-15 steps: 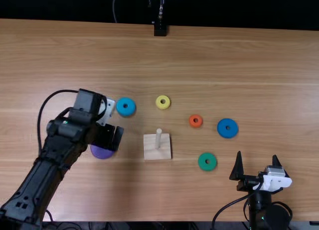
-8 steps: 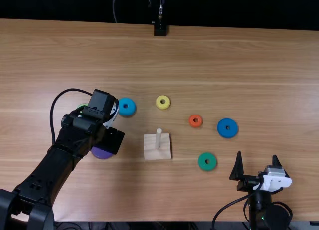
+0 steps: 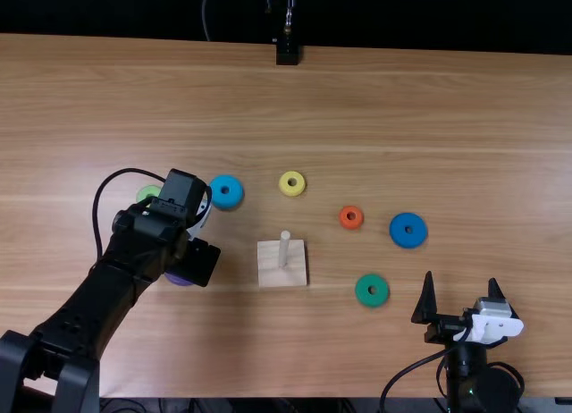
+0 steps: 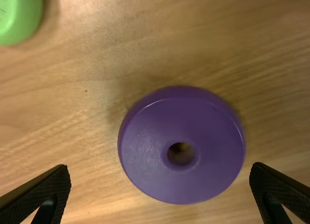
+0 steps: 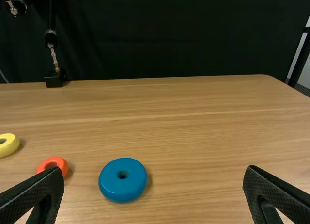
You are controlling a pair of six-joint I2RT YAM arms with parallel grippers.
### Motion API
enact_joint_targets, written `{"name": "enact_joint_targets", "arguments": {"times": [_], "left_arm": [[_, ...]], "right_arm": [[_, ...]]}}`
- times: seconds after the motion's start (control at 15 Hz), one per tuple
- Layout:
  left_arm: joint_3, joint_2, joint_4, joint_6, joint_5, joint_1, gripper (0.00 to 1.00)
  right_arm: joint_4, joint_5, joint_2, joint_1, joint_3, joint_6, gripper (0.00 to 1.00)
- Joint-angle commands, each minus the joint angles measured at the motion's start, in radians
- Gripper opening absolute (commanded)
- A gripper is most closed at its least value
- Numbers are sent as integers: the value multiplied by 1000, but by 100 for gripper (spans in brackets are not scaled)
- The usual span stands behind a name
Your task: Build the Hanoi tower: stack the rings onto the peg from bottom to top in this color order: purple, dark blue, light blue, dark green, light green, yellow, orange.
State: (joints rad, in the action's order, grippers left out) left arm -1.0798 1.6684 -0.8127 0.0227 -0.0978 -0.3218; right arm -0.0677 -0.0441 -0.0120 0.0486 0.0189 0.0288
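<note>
On the table, seven rings spread around the peg, none stacked. Near edge close by both arms, far edge well beyond the rings.

Left arm: swung inward over the last second, then drawn slightly toward the near edge, with the light green ring now showing beside it and more of the purple ring covered in the top view. Looks like lining up for the first pick, the right one for the bottom layer. Left gripper over the purple ring, fingers apart, with wood showing on both sides of the ring; no grip yet.

Right arm: unmoved at the near edge. Right gripper with fingers apart and nothing between them, aimed at the far side.

Wooden base near the middle, across a short stretch of wood from the purple ring; room enough for a direct carry, given a lift above the peg's tip.

Dark blue ring, next in order, beyond the right gripper and probably best left to the right arm. Light blue ring just beside the left arm's wrist: little margin there, so best to lift before turning. Dark green ring between base and right gripper. Yellow ring beyond the base; orange ring, smallest, between yellow and dark blue.
</note>
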Motion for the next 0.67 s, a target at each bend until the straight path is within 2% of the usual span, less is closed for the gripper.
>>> {"name": "enact_joint_targets", "arguments": {"times": [0.0,0.2,0.33,0.47,0.6], "left_arm": [[24,31,1,5,-3,-14,100],[34,57,38,5,0,-23,100],[34,67,49,5,24,-25,100],[34,68,49,3,35,-26,100],[34,71,49,3,35,-34,100]], "right_arm": [[-24,0,12,10,-11,-1,100],[-24,0,12,10,-11,-1,100],[-24,0,12,10,-11,-1,100],[-24,0,12,10,-11,-1,100],[-24,0,12,10,-11,-1,100]]}}
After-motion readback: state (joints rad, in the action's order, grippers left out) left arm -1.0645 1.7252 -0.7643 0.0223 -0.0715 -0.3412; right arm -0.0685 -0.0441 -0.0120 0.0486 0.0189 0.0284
